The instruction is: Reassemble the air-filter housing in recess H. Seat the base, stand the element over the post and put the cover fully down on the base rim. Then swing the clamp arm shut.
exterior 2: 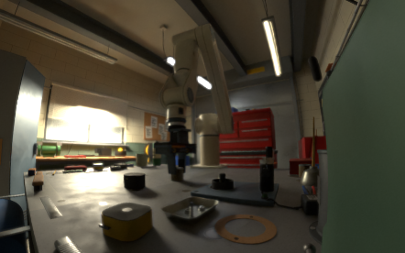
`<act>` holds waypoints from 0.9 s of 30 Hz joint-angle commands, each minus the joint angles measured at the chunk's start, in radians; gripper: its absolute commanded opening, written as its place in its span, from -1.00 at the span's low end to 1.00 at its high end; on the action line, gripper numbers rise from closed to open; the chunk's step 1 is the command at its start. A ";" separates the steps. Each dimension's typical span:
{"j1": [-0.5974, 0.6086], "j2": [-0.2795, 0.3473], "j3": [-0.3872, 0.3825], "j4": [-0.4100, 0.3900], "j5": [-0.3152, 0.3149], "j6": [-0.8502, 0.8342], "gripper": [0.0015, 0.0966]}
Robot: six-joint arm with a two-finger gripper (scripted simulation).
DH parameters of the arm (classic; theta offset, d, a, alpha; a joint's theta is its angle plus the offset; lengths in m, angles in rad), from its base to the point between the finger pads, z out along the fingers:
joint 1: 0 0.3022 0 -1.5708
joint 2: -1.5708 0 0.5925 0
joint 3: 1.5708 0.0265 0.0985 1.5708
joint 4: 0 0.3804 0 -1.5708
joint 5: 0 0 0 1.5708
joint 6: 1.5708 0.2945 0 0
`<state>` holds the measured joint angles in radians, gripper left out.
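Note:
On the dark mat [239, 192] at the middle right of the bench, a low dark base with a short post [222, 183] sits near the mat's left end, and a tall black clamp post [266, 173] stands at its right end. A black cylinder [134, 181] stands on the bench to the left, apart from the mat. My gripper [177, 172] hangs low behind and between them, down at a small dark part on the bench; its fingers are partly closed, and whether they grip that part I cannot tell.
A yellow box with a pale grey top [127, 222] sits at the front of the bench. A shallow metal tray [190, 207] lies beside it, with a tan ring gasket [245, 228] to its right. A green panel [376, 128] fills the right side.

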<state>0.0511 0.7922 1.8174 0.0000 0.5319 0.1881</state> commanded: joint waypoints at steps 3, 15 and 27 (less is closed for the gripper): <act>0.000 -0.001 0.000 0.000 0.000 0.000 -0.14; 0.000 -0.001 0.000 0.000 0.000 0.000 -0.65; 0.000 0.000 0.000 0.000 0.000 0.000 -0.96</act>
<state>0.0511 0.7922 1.8174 0.0000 0.5319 0.1881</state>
